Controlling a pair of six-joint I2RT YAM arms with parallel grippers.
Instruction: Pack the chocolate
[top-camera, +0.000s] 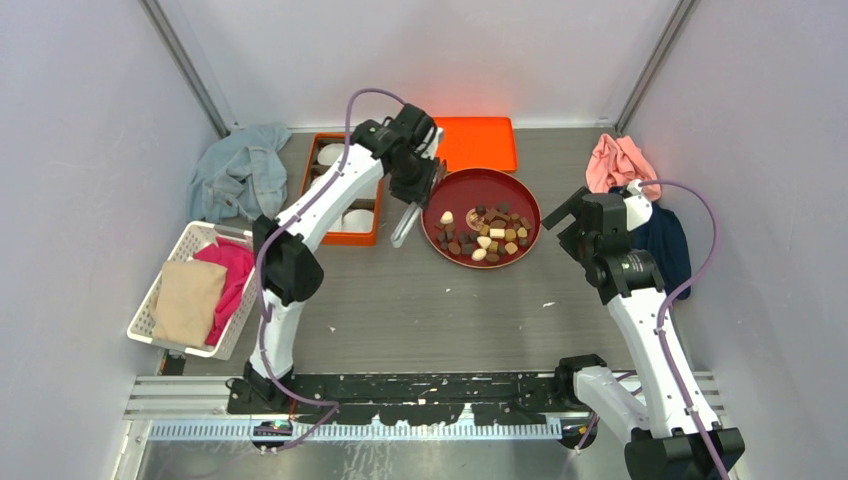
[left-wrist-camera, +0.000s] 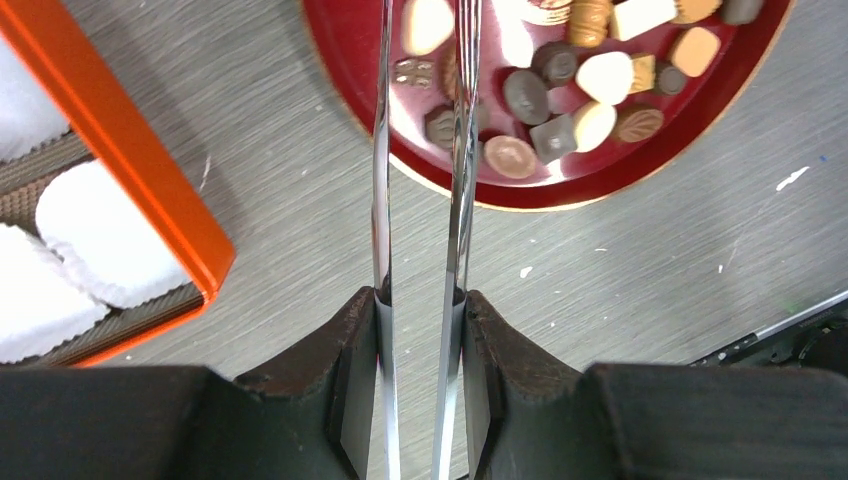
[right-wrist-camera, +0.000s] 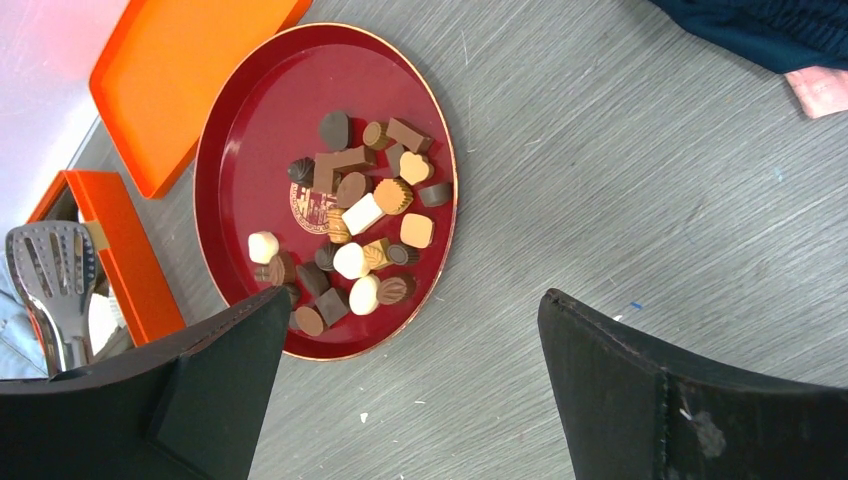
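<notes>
Chocolate (top-camera: 485, 235) lies heaped on the red plate (top-camera: 480, 183), centre of the overhead view; the left wrist view shows the left tool (left-wrist-camera: 420, 300) clamped on steel tongs (left-wrist-camera: 383, 150); the right tool (right-wrist-camera: 412, 300) gapes wide.

left gripper (left-wrist-camera: 420, 300) clamped, right gripper (right-wrist-camera: 415, 297) seemingly spread

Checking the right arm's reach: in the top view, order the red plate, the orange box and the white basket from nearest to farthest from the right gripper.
From the right gripper:
1. the red plate, just to its left.
2. the orange box, beyond the plate, further left.
3. the white basket, at the table's left edge.
</notes>
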